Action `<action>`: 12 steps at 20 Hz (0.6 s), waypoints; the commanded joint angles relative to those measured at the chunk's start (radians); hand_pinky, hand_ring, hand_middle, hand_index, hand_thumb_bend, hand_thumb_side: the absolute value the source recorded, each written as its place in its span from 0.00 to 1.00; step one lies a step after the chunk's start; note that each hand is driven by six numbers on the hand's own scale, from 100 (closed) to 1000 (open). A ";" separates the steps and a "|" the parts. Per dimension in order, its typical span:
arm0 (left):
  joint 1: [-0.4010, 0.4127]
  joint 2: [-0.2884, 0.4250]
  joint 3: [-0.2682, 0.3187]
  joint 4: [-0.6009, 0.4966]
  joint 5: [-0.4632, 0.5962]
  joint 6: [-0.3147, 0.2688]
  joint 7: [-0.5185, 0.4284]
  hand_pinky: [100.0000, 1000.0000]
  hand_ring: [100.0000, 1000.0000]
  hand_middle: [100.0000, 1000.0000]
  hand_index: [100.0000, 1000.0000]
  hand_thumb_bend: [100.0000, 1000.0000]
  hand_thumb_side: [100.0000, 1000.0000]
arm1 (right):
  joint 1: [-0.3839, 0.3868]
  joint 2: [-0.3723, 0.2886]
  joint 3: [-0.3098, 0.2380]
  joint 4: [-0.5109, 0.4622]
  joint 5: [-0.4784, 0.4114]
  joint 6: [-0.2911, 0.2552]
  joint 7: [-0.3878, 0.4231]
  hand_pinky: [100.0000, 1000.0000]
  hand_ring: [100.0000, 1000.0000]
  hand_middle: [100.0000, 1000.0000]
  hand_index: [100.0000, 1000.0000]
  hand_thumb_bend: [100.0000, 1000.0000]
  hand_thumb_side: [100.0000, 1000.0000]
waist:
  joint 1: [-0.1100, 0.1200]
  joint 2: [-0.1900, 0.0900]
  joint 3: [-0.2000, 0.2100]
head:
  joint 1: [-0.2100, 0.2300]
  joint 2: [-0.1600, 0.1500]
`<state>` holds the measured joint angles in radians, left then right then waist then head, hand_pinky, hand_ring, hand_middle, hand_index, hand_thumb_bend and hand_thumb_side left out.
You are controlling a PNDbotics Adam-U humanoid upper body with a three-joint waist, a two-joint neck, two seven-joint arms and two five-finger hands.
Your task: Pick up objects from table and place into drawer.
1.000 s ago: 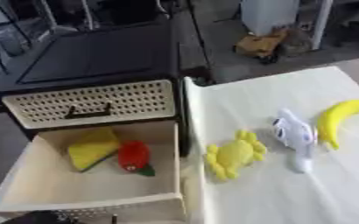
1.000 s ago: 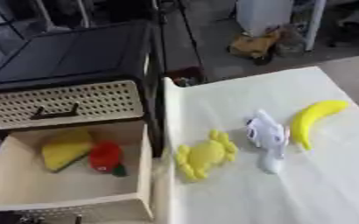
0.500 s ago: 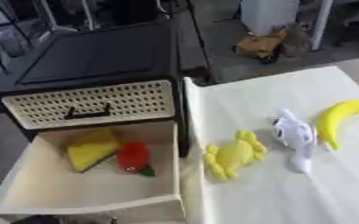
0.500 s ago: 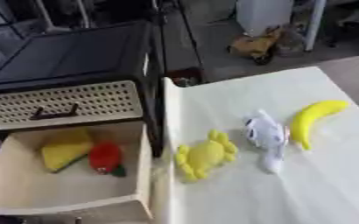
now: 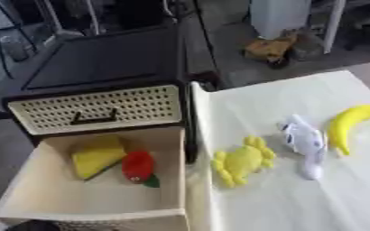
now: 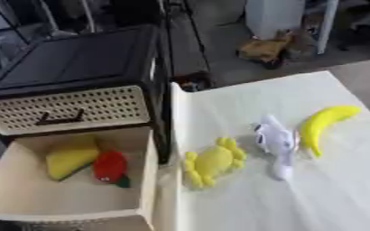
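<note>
Currently of the two hands only a dark part of the left one shows, at the bottom left edge, so whether their fingers are apart or together cannot be told. A black cabinet (image 5: 101,67) stands at the left, its lower drawer (image 5: 30,189) pulled out toward the near side. Inside the drawer lie a yellow wedge toy (image 5: 96,155) and, touching it on the right, a red strawberry toy (image 5: 138,166). On the pale table (image 5: 298,203) to the right lie three toys in a row: a yellow crab (image 5: 241,160) nearest the drawer, a white shark (image 5: 305,143) beside it, and a banana (image 5: 348,126) farthest right.
</note>
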<state>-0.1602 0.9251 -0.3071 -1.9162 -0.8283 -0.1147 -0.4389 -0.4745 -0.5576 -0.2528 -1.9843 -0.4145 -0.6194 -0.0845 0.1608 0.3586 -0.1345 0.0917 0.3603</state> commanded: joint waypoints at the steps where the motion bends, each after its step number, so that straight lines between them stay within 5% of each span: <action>1: -0.001 0.035 -0.013 0.009 -0.004 -0.001 -0.004 0.00 0.00 0.03 1.00 0.00 0.35 | -0.006 -0.015 -0.006 -0.016 0.005 0.004 0.000 0.72 0.86 0.75 0.91 0.00 1.00 | -0.004 -0.021 0.000 | 0.005 0.001; 12: -0.005 0.056 -0.011 -0.015 0.119 0.047 -0.067 0.00 0.00 0.02 1.00 0.00 0.37 | -0.003 -0.014 -0.005 -0.016 0.005 0.014 0.002 0.73 0.86 0.75 0.91 0.00 1.00 | 0.003 -0.028 0.009 | 0.007 0.009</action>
<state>-0.1610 0.9381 -0.3183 -1.9130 -0.7216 -0.0660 -0.4960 -0.4693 -0.5576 -0.2527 -1.9843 -0.4144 -0.6091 -0.0826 0.1696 0.3527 -0.1284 0.0960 0.3672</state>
